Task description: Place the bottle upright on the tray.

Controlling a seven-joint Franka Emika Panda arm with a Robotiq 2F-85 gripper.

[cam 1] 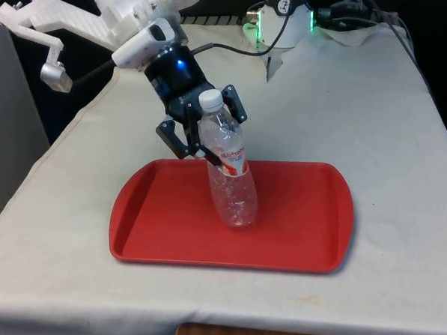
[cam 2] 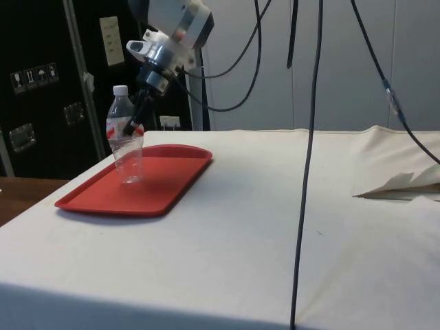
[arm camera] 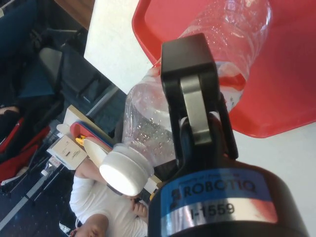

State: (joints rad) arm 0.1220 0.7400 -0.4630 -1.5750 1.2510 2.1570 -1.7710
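Observation:
A clear plastic bottle (cam 1: 229,167) with a white cap (cam 1: 211,99) and a red-and-white label stands on a red tray (cam 1: 158,216). Its base rests on the tray's floor, and it leans slightly. My gripper (cam 1: 223,155) comes down at a slant from the front view's left and is shut on the bottle at the label, just under the shoulder. In the side view the bottle (cam 2: 126,141) stands near the middle of the tray (cam 2: 172,182), with the gripper (cam 2: 132,126) against its upper part. In the wrist view one of the fingers (arm camera: 195,98) presses on the bottle (arm camera: 148,123); the other is hidden behind it.
The tray lies near the table's front edge (cam 1: 239,328). Black cables (cam 2: 306,172) hang over the table in the side view, and a folded piece of white cloth (cam 2: 402,185) lies further along. A person's white sleeve (arm camera: 91,197) shows past the table edge.

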